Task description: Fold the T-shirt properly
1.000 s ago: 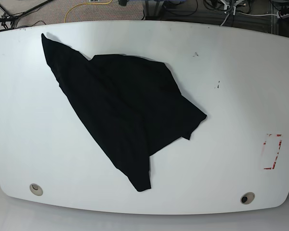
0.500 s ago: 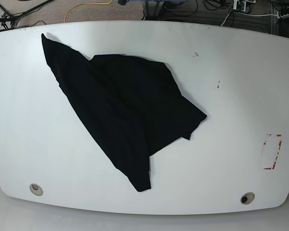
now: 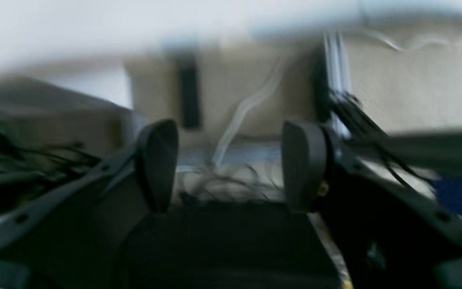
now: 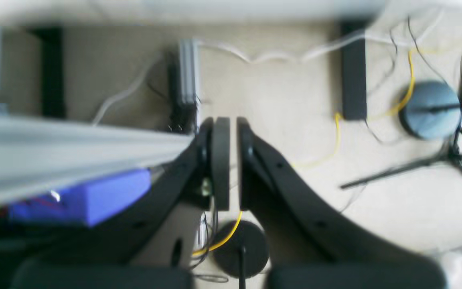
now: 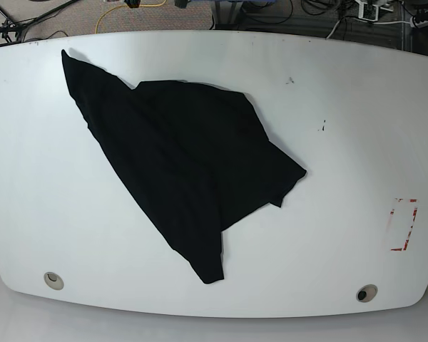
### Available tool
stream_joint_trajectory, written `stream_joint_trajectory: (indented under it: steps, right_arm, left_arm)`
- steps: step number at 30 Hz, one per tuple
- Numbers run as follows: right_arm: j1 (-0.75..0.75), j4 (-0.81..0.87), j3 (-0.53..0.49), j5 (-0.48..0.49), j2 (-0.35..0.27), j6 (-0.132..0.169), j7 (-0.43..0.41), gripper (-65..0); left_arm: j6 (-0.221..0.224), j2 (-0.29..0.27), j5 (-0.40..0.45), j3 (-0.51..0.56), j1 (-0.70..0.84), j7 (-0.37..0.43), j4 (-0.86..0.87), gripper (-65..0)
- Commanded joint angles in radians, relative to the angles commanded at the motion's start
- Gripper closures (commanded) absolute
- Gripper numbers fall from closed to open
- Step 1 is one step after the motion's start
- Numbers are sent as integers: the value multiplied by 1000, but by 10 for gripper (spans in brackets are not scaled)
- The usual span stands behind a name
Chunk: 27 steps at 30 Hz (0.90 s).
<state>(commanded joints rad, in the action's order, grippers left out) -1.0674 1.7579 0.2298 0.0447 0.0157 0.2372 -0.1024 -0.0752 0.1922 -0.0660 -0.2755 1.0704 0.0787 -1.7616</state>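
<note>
Base view shows the T-shirt (image 5: 178, 167) lying crumpled on the white table (image 5: 342, 142), left of centre. The soft, limp fabric probably needs pinching at an outer edge. Left gripper (image 3: 231, 164) is spread; right gripper (image 4: 229, 162) is nearly closed, empty.

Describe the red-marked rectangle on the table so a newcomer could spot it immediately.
Start with the wide white table in the base view and go past the black T-shirt to the table's right edge. There sits a small rectangle outline in broken red tape, the only coloured mark on the surface.
</note>
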Motion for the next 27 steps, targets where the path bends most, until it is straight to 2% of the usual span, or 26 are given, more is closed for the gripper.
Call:
stream_joint_trajectory:
  steps: [3,5,9,19,27]
  right_arm:
    - [-7,65,1,-1,18,1,30,-24]
    - [-24,123,2,3,24,3,87,-22]
    - [-42,167,-2,4,30,1,114,-22]
    - [-109,241,-5,1,24,-2,129,-20]
    - [-110,278,-1,4,15,3,135,-20]
  left_arm:
    - [0,0,-10,-25,5,-5,-29,-376]
    - [-9,-3,-21,-29,-5,-15,-42,-375]
    - [-13,-8,-40,-37,-1,-17,-54,-373]
    - [-50,-40,-56,-41,18,-15,-82,-376]
    - [-43,-38,-67,-27,17,-4,-124,-377]
